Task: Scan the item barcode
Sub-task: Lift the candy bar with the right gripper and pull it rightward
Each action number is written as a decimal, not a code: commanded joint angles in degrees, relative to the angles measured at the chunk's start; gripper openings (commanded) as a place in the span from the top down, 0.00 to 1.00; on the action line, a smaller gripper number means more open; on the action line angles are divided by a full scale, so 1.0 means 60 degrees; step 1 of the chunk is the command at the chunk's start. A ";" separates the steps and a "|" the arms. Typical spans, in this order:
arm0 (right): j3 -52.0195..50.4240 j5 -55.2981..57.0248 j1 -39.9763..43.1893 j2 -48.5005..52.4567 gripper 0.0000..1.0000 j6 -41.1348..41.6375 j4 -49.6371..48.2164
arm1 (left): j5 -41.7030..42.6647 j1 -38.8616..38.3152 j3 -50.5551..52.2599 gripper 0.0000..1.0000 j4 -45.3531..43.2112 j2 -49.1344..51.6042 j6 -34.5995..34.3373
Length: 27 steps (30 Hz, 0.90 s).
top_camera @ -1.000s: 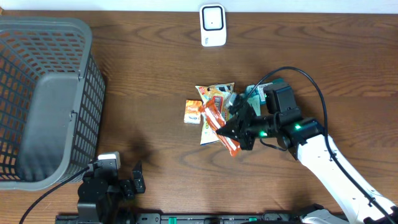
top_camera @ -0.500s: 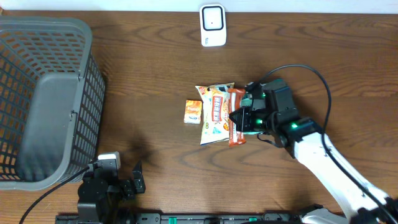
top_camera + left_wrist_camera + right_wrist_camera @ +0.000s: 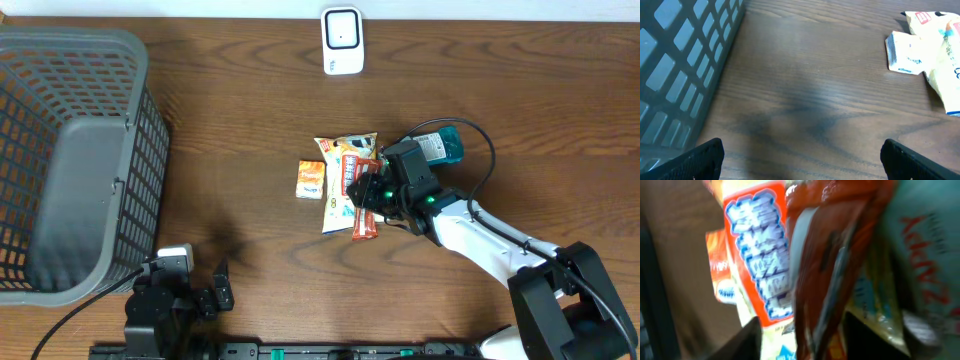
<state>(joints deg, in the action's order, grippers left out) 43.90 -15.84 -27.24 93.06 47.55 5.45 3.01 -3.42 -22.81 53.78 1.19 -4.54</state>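
Observation:
An orange-red snack packet (image 3: pixel 362 196) lies on a pile of snacks at the table's middle. My right gripper (image 3: pixel 374 190) sits right over it. In the right wrist view the packet (image 3: pixel 825 255) stands between the two dark fingers of that gripper (image 3: pixel 810 337), which are apart, with a gap showing on the left side. The white barcode scanner (image 3: pixel 341 40) stands at the far edge, well away. My left gripper (image 3: pixel 802 165) is wide open over bare wood at the near left, its arm (image 3: pixel 165 295) low by the front edge.
The pile holds a cream bag with an orange-and-blue label (image 3: pixel 338 205), a small orange packet (image 3: pixel 311 179) and a teal packet (image 3: pixel 440 147). A grey mesh basket (image 3: pixel 70 160) fills the left side. The right arm's black cable loops over the teal packet.
The right gripper swung left over the pile with the orange-red packet, which went from slanted to nearly upright. Its jaws, shut on the packet before, now stand apart. The left arm has not moved.

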 commanded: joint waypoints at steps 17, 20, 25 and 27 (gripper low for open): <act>0.0004 0.0718 0.0841 0.0058 0.43 -0.0401 -0.0466 | -0.0084 0.0040 0.0044 0.00 0.0029 0.0025 -0.0084; 0.0000 0.0714 0.0761 0.0095 0.43 -0.0401 -0.0481 | -0.0084 0.0040 0.0044 0.00 0.0033 0.0025 -0.0084; 0.0004 0.0576 0.0612 0.0463 0.47 -0.0397 -0.0495 | -0.0084 0.0040 0.0044 0.00 0.0029 0.0025 -0.0084; 0.0004 0.0463 0.0594 0.0703 0.52 -0.0368 -0.0579 | -0.0084 0.0040 0.0044 0.00 0.0033 0.0025 -0.0080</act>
<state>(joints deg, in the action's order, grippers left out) 43.90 -12.27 -23.14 94.91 45.78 2.24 3.01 -3.42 -22.81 53.78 1.19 -4.54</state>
